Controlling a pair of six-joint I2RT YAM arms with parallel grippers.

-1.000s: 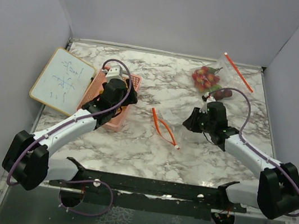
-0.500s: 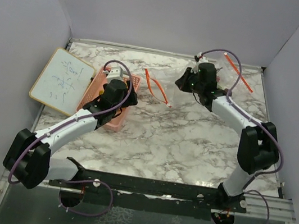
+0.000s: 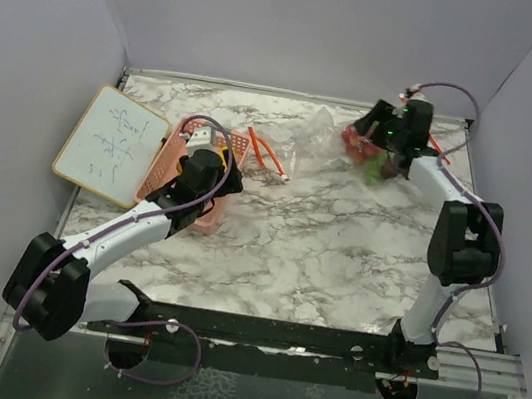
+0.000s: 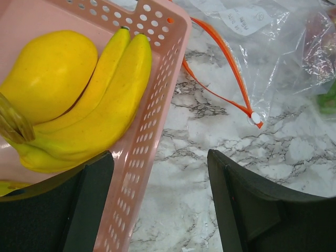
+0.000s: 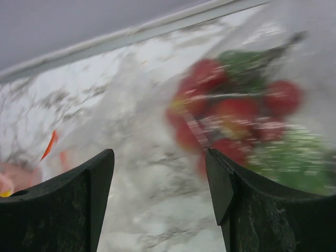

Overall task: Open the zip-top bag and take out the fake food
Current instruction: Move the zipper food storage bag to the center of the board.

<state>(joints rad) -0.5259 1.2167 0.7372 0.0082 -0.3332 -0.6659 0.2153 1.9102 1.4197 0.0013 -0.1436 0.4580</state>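
Hovering, both my grippers' fingers spread, pinching nothing. Left gripper [image 4: 159,176] straddles the pink basket [image 4: 153,126] wall; yellow bananas [image 4: 107,97] already lie inside. Right gripper [image 5: 159,170] hangs above the zip-top bag [image 4: 273,68], where red and green fake food [image 5: 236,118] remains.

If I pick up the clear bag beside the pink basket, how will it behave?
Probably floppy: the bag lies flat and wrinkled on the table, so it should sag from a grip. Likely very light, as nothing shows inside it here. Its glossy film may slide on the smooth marble if pushed.
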